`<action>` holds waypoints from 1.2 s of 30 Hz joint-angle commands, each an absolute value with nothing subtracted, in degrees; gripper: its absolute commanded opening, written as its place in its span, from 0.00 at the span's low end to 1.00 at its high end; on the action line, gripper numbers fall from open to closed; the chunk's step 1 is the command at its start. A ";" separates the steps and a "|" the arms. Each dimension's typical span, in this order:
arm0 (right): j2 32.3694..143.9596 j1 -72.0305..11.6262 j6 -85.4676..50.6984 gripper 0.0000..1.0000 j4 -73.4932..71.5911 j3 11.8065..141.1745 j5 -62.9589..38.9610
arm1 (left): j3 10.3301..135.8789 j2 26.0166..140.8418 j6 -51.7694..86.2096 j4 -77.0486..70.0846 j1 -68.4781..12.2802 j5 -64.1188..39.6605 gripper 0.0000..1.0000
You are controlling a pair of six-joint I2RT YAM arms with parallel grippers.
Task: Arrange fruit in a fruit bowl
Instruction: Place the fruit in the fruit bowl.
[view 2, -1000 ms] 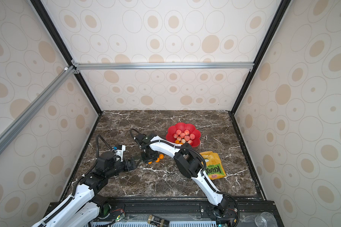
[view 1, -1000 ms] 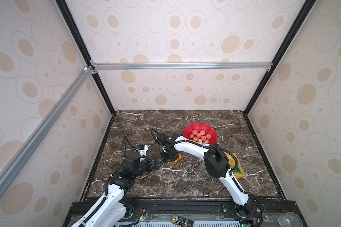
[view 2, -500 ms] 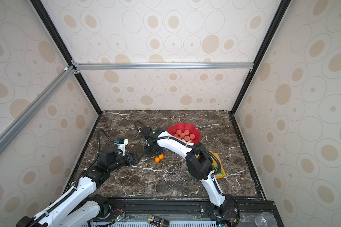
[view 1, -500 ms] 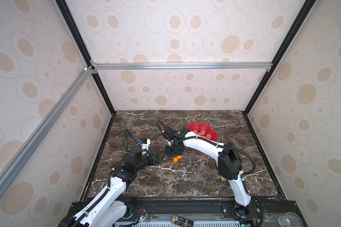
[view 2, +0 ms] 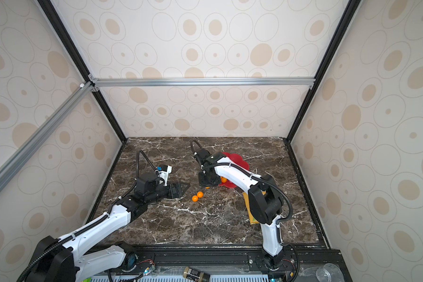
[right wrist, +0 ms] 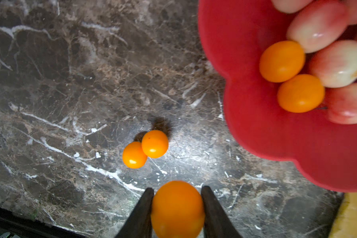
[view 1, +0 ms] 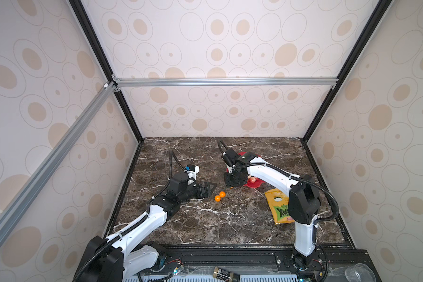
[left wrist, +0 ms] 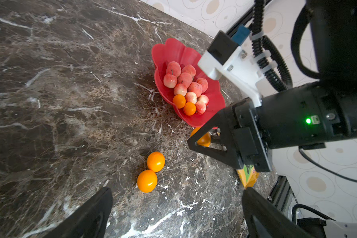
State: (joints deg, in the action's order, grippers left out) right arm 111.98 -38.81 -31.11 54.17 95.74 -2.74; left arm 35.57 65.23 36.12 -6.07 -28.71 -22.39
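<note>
The red scalloped fruit bowl [left wrist: 173,51] [right wrist: 256,123] holds several pink-red peach-like fruit [left wrist: 186,82] and two tangerines [right wrist: 291,78]. In both top views my right arm hides most of the bowl [view 1: 253,184] [view 2: 230,156]. My right gripper [right wrist: 177,188] [view 1: 233,185] is shut on a tangerine [right wrist: 177,208] [left wrist: 203,139], raised off the table just beside the bowl's near rim. Two loose tangerines [view 1: 219,196] [view 2: 197,196] [left wrist: 152,171] [right wrist: 145,149] lie touching on the marble. My left gripper [left wrist: 176,195] [view 1: 209,189] stands wide open and empty just short of that pair.
A yellow-green snack bag [view 1: 277,207] [left wrist: 247,175] lies on the table right of the bowl, partly under my right arm. Patterned walls enclose the marble table on three sides. A dark bottle [view 1: 226,275] and a clear cup [view 1: 359,274] lie past the front rail.
My right gripper has carried its tangerine away from the loose pair, towards the bowl's rim. My left arm has reached forward, bringing its open gripper closer to the two tangerines.
</note>
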 commanded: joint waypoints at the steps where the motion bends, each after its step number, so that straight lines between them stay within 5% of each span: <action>1: 109.53 -36.53 -30.11 0.38 54.49 94.19 -1.58 | 39.92 67.94 34.63 -9.99 -30.41 -21.19 0.99; 20: 110.28 -26.99 -28.04 0.37 51.79 88.26 -1.76 | 53.47 87.48 32.78 -13.70 -38.31 -20.81 0.99; 36: 115.99 -24.73 -26.97 0.37 51.72 91.14 -1.76 | 54.61 91.85 34.35 -15.73 -40.60 -20.67 0.99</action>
